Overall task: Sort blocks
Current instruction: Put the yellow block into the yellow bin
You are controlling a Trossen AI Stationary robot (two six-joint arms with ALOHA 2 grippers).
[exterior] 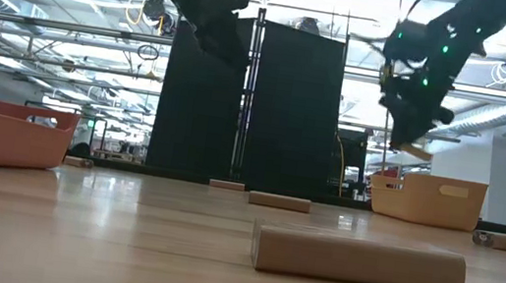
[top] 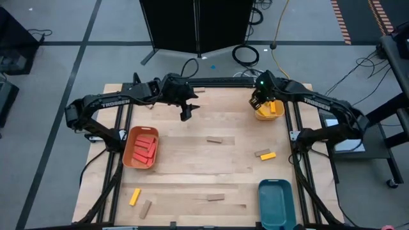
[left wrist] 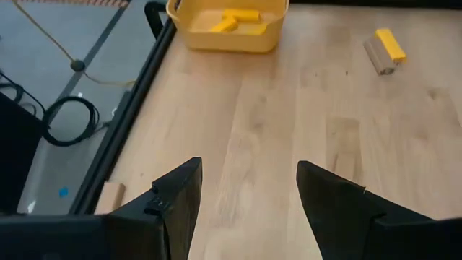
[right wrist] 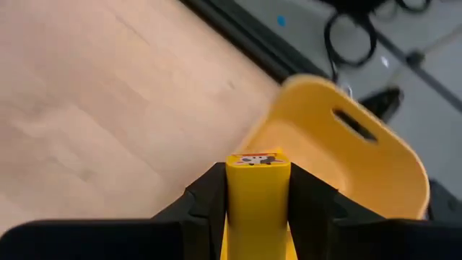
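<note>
My right gripper (top: 259, 102) hangs over the near-left rim of the yellow tray (top: 268, 110) at the table's far right and is shut on a yellow block (right wrist: 258, 189). More yellow blocks (left wrist: 232, 19) lie in that tray. My left gripper (top: 185, 112) is open, raised over the far middle of the table, and holds nothing. Red blocks (top: 146, 148) lie in the orange tray (top: 130, 158) at the left. Loose on the wood are tan blocks (top: 214, 140) (top: 215, 197) (top: 146, 208), a yellow block (top: 135, 196), and a tan and yellow pair (top: 265, 154). My right gripper pinches the yellow block between its two fingers (right wrist: 209, 198), which press on its two long sides. The block's end face (right wrist: 258, 160) sticks out past the fingertips. The block is lifted clear, above the tray's rim (right wrist: 303, 90).
A teal tray (top: 276, 203) sits at the near right edge. A tan block (left wrist: 110, 196) lies by the far rail near my left gripper. Black frame rails (top: 291, 137) run along both sides. Bare wood stretches across the middle of the table.
</note>
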